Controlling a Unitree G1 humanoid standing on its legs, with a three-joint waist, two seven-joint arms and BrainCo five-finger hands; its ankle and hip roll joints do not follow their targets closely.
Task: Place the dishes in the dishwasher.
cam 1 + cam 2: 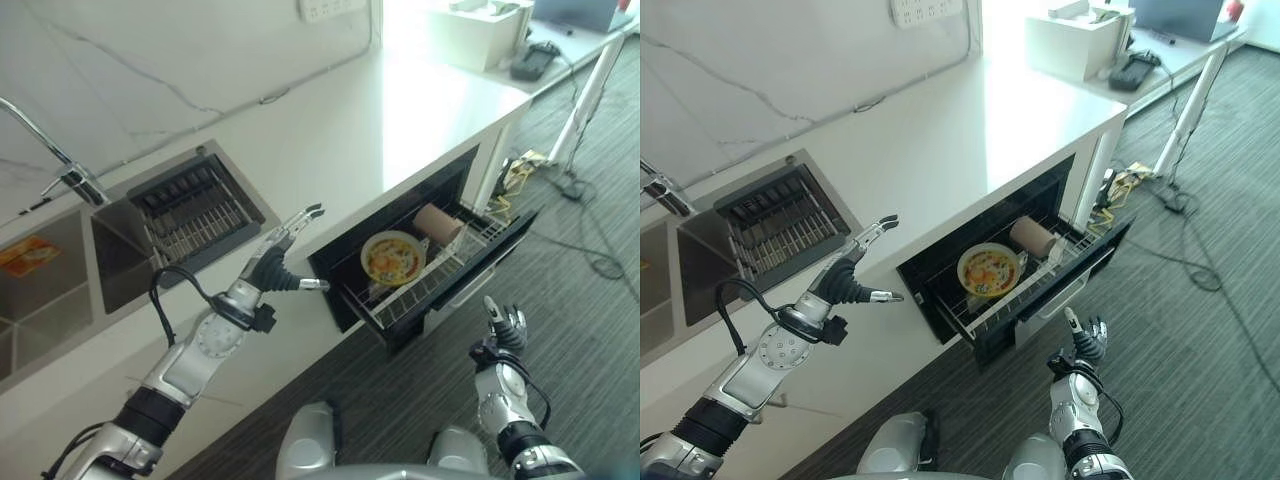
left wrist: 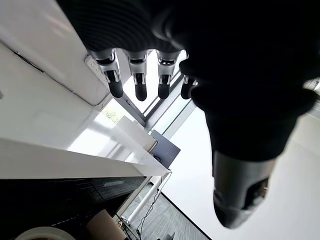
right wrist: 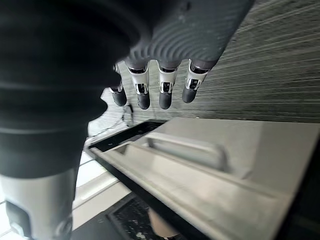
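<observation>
The right hand (image 1: 505, 327), fingers straight and empty, is hovering just outside the open dishwasher drawer (image 1: 470, 275), nearer than the open left hand (image 1: 278, 262).

Faucet (image 1: 45, 150) spout past the frame edge

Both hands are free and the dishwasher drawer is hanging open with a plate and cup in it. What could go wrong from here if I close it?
1. The plate lies flat in the wire rack; a hard shove may slide it against the cup lying beside it.
2. The right hand hangs low in front of the drawer front, so its open fingers may strike the handle instead of pushing flat.
3. The left hand is spread over the counter edge beside the opening and could get caught as the drawer slides in.
</observation>
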